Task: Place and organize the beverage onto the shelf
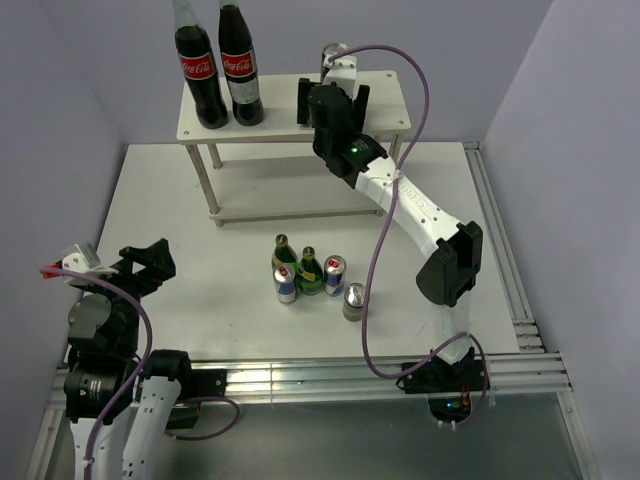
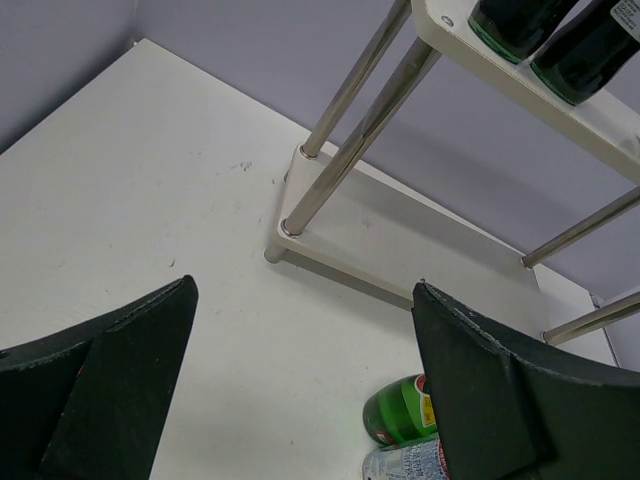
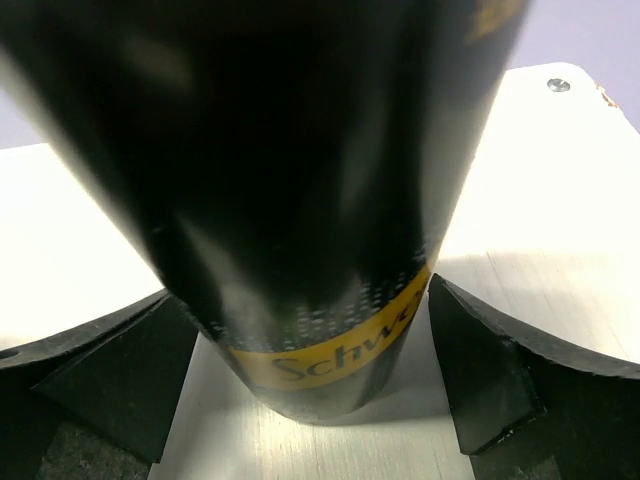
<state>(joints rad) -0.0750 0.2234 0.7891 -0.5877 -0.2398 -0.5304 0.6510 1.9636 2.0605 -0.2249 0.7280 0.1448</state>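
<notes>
One black can with a yellow label (image 3: 300,200) stands upright on the top board of the white shelf (image 1: 280,115), its silver lid (image 1: 333,52) showing past the wrist. My right gripper (image 3: 310,390) is open around its base, both fingers clear of it. On the table in front of the shelf stand two green bottles (image 1: 283,255), two blue-and-silver cans (image 1: 335,275) and a grey can (image 1: 354,300). My left gripper (image 1: 150,262) hangs open and empty at the near left; a green bottle (image 2: 398,410) and a blue-and-silver can (image 2: 410,465) show by its right finger.
Two large cola bottles (image 1: 220,70) stand on the left part of the shelf's top board. The lower board (image 2: 400,240) lies bare between the legs. A metal rail (image 1: 520,300) runs along the table's right edge.
</notes>
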